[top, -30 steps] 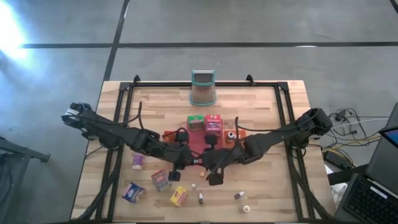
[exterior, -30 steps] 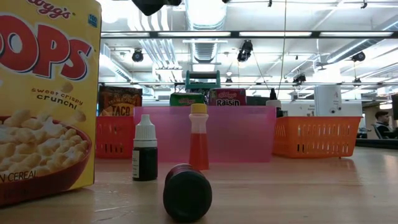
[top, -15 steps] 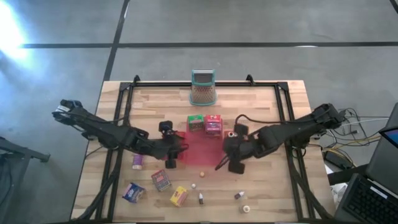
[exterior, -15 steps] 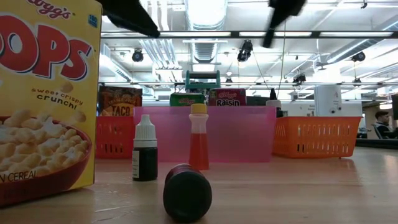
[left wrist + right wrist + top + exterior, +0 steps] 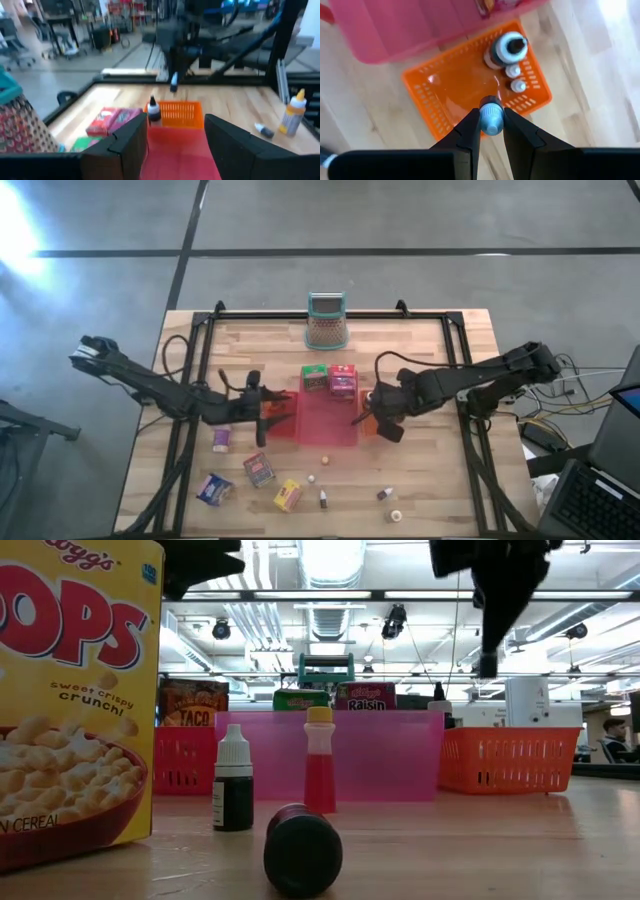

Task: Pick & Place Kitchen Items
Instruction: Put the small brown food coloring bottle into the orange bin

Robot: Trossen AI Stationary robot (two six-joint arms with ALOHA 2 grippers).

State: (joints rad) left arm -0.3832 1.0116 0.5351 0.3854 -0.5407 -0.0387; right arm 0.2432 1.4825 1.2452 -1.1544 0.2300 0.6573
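Observation:
My right gripper (image 5: 491,131) is shut on a small dark bottle with a pale cap (image 5: 491,119). It hangs over the orange tray (image 5: 372,420), where a dark bottle (image 5: 506,50) and two tiny ones stand. My left gripper (image 5: 175,145) is open and level at the pink tray's left side (image 5: 282,412), with nothing between its fingers. A green box (image 5: 315,378) and a red box (image 5: 343,380) sit inside the pink tray (image 5: 322,422), at its far end. More kitchen items lie near the front edge: boxes (image 5: 259,470) (image 5: 287,496) and small bottles (image 5: 383,495). My right gripper pinches the small bottle at its capped top (image 5: 491,122) between its two fingers. The fingers come from above, pointing down. The bottle hangs below them (image 5: 487,664), lifted clear above the orange tray.
The teal-rimmed mesh holder (image 5: 326,322) stands at the far edge. A red tray (image 5: 185,760) sits left of the pink one. A black frame (image 5: 200,350) runs round the table. In the low view a cereal box (image 5: 70,690) and two bottles (image 5: 233,780) stand close, and a third lies on its side.
My right gripper has carried the small bottle from the table's near middle toward the right and far side, over the orange tray, and has tipped to point down. My left gripper has drawn back toward the table's left edge and swung up to level.

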